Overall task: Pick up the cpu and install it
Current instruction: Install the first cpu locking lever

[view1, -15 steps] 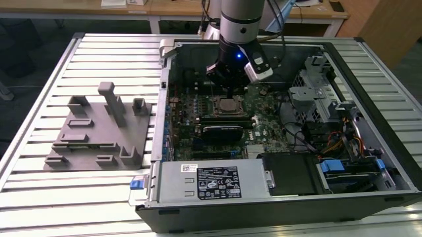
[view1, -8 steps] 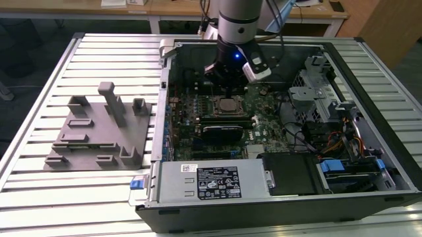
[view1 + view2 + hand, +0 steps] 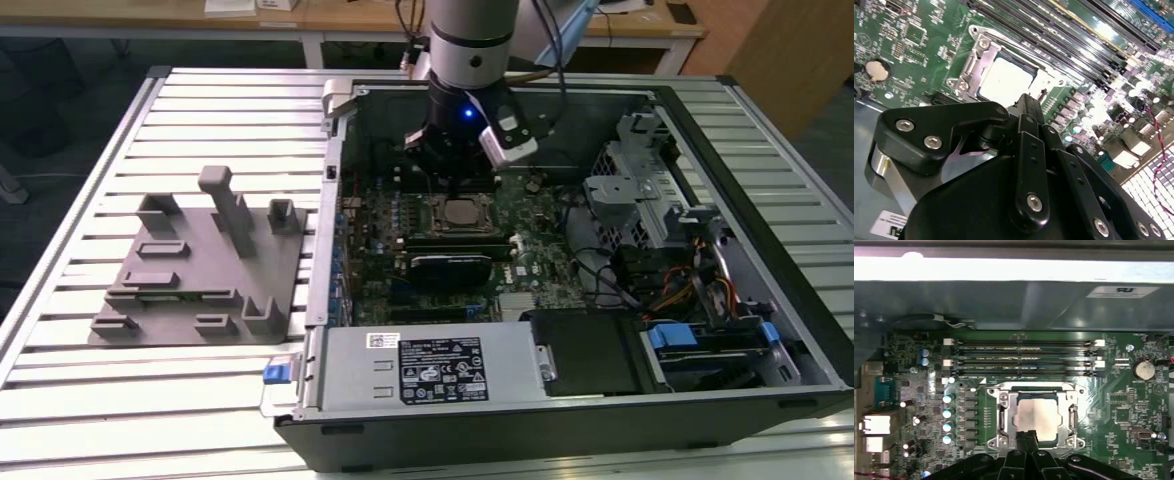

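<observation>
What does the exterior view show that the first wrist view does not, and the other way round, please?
Exterior view's own: the grey fixture block on the slatted table, at that view's left of the open computer case, and the power supply. First wrist view's own: the coin battery and a row of capacitors beside the socket. Shared: the cpu lying in its socket frame, with the gripper, fingers shut, close over its edge.
</observation>
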`<state>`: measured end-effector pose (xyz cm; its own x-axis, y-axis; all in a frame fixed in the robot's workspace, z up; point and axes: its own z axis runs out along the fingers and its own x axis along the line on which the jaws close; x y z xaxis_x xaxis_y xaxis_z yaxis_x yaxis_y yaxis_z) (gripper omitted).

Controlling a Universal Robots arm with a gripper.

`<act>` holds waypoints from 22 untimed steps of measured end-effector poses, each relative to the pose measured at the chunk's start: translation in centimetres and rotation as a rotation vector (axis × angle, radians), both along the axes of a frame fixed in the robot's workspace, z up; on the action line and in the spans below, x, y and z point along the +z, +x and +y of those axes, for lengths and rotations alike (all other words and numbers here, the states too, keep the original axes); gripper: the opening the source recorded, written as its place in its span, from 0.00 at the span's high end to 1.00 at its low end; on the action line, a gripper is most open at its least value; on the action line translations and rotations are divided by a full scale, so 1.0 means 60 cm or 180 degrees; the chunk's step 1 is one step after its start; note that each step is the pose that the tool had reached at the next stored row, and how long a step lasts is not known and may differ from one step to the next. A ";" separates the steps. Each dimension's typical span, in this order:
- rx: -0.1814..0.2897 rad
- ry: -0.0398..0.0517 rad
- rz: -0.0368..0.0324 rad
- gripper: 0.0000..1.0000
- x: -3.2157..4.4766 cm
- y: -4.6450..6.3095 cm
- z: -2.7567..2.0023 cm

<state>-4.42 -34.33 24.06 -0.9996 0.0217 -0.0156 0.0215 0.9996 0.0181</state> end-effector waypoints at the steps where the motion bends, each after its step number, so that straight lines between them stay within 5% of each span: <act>1: 0.0000 0.0000 0.0000 0.89 0.000 -0.003 0.0000; 16: 0.0000 0.0010 0.0000 0.89 0.000 -0.066 0.0000; 19: 0.0000 0.0083 0.0000 0.89 0.000 -0.073 0.0000; 22: 0.0001 0.0191 0.0000 0.89 0.000 -0.078 0.0000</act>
